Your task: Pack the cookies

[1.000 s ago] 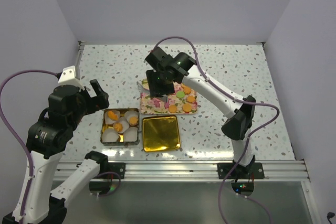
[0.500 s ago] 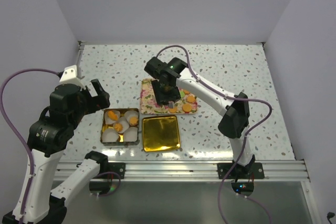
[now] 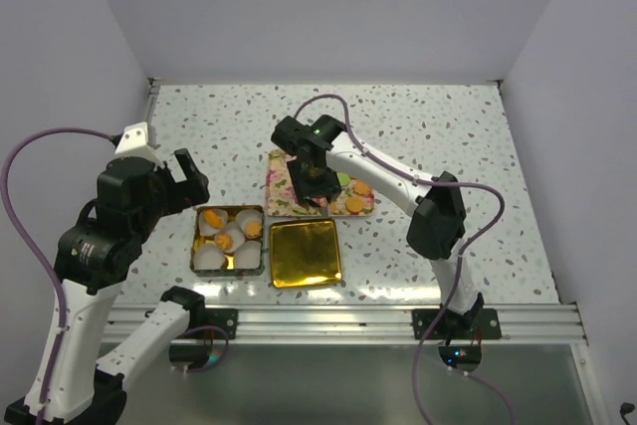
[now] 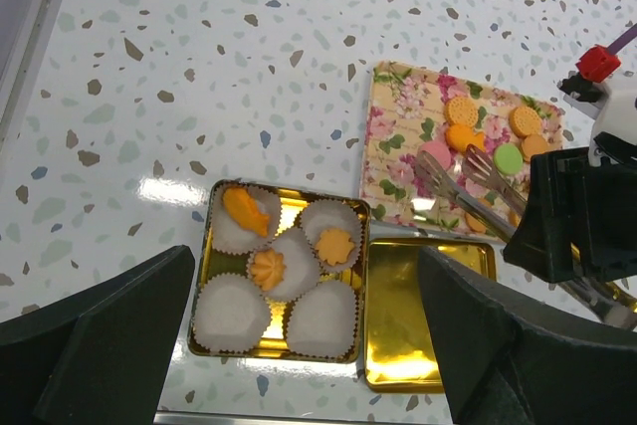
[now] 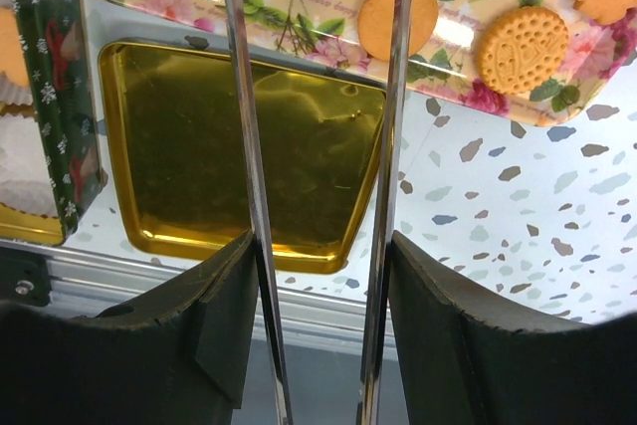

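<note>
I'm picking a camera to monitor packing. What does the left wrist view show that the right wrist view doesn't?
Only the left wrist view: white paper cups holding three orange cookies in the tin, plus a green cookie on the flowered tray. Only the right wrist view: the tin's green patterned side. Both: gold lid, that tray, and tongs in the right gripper.

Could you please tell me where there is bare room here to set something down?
Bare: the table behind the floral tray, and the empty gold tin beside the tin of paper cups. Crowded: that tin, and the tray where the right gripper holds tongs.
</note>
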Robot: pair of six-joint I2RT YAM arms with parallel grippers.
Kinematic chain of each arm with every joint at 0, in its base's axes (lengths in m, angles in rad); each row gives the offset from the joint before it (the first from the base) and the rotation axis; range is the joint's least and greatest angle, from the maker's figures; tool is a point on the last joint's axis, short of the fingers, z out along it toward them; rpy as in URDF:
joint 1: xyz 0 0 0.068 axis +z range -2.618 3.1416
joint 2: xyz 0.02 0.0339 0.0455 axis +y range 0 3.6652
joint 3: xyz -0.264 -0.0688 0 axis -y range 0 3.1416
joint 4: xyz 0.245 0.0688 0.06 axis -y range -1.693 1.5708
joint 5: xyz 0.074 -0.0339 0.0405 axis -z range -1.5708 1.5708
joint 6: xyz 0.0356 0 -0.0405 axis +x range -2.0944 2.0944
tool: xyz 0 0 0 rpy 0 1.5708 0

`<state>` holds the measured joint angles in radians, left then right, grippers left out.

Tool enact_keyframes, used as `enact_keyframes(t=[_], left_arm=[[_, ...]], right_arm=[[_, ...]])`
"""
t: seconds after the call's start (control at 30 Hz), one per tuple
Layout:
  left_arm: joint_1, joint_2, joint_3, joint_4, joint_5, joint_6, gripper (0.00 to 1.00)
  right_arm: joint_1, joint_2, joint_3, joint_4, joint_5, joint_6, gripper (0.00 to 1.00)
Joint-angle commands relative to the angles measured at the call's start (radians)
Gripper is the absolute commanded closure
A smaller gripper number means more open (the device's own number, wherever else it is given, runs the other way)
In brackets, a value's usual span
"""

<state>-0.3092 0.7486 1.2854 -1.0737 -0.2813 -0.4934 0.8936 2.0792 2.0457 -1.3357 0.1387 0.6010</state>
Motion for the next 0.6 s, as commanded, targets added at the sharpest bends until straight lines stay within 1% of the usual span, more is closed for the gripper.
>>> enact_keyframes(t=[0.0, 0.23, 0.37, 0.5, 0.57], left_arm=[[-0.002, 0.005, -0.001, 0.047, -0.022, 0.019, 0.0], [-0.004, 0.014, 0.002, 0.052, -0.03, 0.024, 0.0], [-0.005, 0.012, 0.002, 0.052, -0.039, 0.027, 0.0], [-0.005, 0.012, 0.003, 0.054, -0.044, 0.029, 0.0], [-0.004, 0.014, 0.002, 0.055, -0.044, 0.029, 0.0]], right_arm=[[-0.005, 0.028, 0.027, 0.018, -0.01, -0.009, 0.46], [-0.013, 0.076, 0.097, 0.001, -0.022, -0.015, 0.46], [-0.013, 0.084, 0.108, 0.003, -0.04, -0.014, 0.51], [-0.012, 0.081, 0.105, 0.003, -0.057, -0.01, 0.59], [-0.013, 0.073, 0.103, -0.002, -0.057, -0.009, 0.6]])
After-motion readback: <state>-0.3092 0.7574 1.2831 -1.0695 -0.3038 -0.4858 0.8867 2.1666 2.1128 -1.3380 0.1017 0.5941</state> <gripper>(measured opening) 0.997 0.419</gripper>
